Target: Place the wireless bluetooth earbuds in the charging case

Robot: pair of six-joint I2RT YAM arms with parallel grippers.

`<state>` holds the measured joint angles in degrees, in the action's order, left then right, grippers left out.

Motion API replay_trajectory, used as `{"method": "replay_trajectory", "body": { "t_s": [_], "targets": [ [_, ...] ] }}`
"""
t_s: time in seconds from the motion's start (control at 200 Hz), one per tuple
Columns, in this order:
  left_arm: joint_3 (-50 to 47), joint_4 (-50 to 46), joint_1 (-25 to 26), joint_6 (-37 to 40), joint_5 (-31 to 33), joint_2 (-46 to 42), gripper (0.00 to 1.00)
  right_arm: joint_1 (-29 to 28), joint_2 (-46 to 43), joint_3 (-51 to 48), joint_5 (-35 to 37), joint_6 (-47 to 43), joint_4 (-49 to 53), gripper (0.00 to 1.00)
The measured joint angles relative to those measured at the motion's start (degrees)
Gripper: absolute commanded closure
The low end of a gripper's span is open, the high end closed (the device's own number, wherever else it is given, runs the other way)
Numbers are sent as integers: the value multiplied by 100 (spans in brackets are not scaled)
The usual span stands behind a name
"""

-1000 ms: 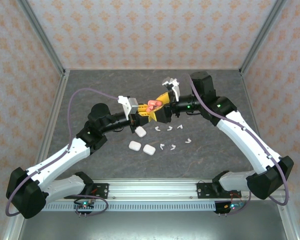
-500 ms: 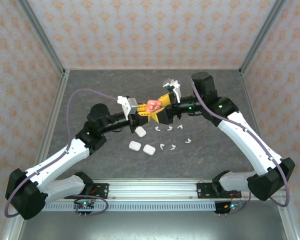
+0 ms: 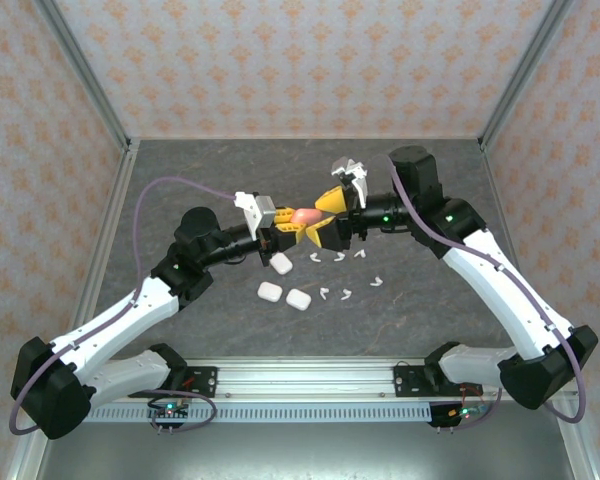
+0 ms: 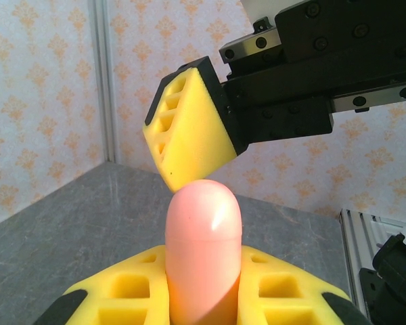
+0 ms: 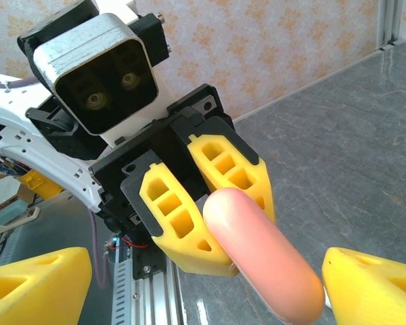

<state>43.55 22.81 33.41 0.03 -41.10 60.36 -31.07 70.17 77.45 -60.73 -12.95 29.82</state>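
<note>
My L fingers (image 5: pixel 172 218) are clenched on one end of the pink case (image 5: pixel 260 254). They hold it in the air over the middle of the tabletop (image 3: pixel 180 180), free end toward my R arm. My R fingers (image 5: pixel 34 284) are spread wide, one each side of that free end w/ a gap both sides. In the L wrist view one R finger sits just above the case tip; touching or not, can't tell.

Step in hand, as I read it: lid just pushed shut, now back my R hand away. To do it well:
- Hold the L grip firm & level, no twisting.
- Back R off straight from the case.
- Don't catch the lid half, the body, or my own L fingers, which are v. close.
- Shell looks glossy & rounded, so prob. slippery. Squeeze gently & back off slow, else it could pop out & drop to the tabletop.

Looks: the case is coral-pink, smooth, capsule-shaped w/ a shiny highlight, no seam I can make out from here. The earbuds (image 3: pixel 338 257) are tiny white stemmed bits, six or so. They lie scattered loose on the tabletop just right of centre, on the near-edge side of the held case. Three white cases (image 3: pixel 299 299) lie just left of them.
</note>
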Motion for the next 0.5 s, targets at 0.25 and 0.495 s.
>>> {"method": "replay_trajectory", "body": {
  "t_s": [0.25, 0.495],
  "targets": [
    [0, -70, 0, -2, 177, 0, 100, 0, -160, -251, 1025, 68, -35, 7],
    [-210, -61, 0, -2, 804, -267, 100, 15, -601, -1123, 2140, 640, -625, 1]
  ]
}}
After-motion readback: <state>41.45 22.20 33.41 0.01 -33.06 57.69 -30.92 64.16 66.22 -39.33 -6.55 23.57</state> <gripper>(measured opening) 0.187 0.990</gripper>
